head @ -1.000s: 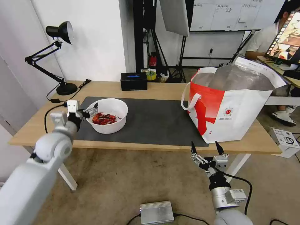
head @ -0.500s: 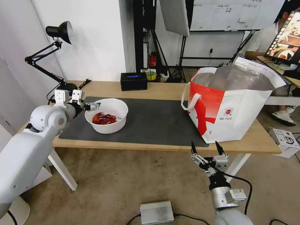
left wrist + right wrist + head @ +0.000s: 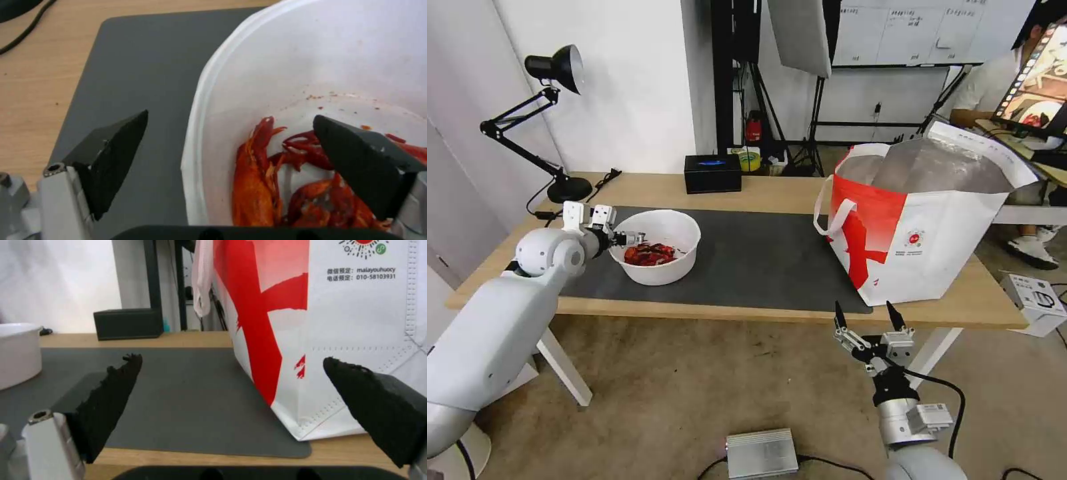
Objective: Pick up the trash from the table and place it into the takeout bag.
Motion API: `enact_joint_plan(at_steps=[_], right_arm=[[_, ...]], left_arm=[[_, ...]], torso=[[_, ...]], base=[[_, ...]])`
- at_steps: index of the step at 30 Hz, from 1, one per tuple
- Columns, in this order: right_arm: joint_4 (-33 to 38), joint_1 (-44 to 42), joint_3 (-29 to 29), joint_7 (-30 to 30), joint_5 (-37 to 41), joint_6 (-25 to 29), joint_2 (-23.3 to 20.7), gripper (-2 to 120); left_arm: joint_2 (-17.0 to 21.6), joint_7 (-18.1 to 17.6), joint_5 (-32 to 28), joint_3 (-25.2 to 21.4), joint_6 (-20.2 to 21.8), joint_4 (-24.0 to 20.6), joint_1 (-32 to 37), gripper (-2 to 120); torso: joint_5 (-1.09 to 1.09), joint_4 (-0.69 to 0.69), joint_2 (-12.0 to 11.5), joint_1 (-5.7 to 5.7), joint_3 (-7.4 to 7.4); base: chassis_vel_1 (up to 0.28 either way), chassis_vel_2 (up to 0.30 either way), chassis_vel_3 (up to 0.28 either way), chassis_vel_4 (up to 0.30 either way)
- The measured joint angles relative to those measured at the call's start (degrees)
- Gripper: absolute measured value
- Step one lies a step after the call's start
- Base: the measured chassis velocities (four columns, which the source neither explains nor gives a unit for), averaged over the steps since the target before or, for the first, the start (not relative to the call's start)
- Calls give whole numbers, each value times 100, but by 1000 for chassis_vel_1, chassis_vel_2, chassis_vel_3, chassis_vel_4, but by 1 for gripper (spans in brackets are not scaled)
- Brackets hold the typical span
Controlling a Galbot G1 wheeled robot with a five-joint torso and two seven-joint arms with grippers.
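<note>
The trash in view is a white bowl (image 3: 657,247) of red shells (image 3: 649,253) on the left part of the dark grey mat (image 3: 754,253) on the table (image 3: 774,190). My left gripper (image 3: 630,237) is open at the bowl's near-left rim. In the left wrist view its fingers straddle the rim of the bowl (image 3: 311,66), one over the mat, the other over the shells (image 3: 267,186). The takeout bag (image 3: 924,227) stands open at the table's right end. My right gripper (image 3: 864,313) is held open just in front of the table's front edge, above the table top, facing the bag (image 3: 347,323).
A black tissue box (image 3: 712,173) sits at the table's back edge, a black desk lamp (image 3: 554,120) at the back left. On the floor are a small white box (image 3: 1037,300) at the right and a silver box (image 3: 760,453) in front.
My left arm has swung round and lowered, bringing the open gripper a little to the right onto the bowl's rim. The right arm has not moved.
</note>
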Motion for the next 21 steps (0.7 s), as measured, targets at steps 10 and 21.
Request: enact_joint_plan(at_steps=[10, 21], right_arm=[[0, 0, 0, 0, 0, 0, 0, 100], [0, 0, 0, 0, 0, 0, 0, 100]], left_arm=[[5, 77, 11, -5, -11, 33, 12, 87], [-53, 133, 44, 17, -16, -11, 50, 41]], torso=[[1, 0, 0, -1, 0], [1, 0, 0, -1, -1]], base=[[0, 0, 0, 0], [0, 0, 0, 0]])
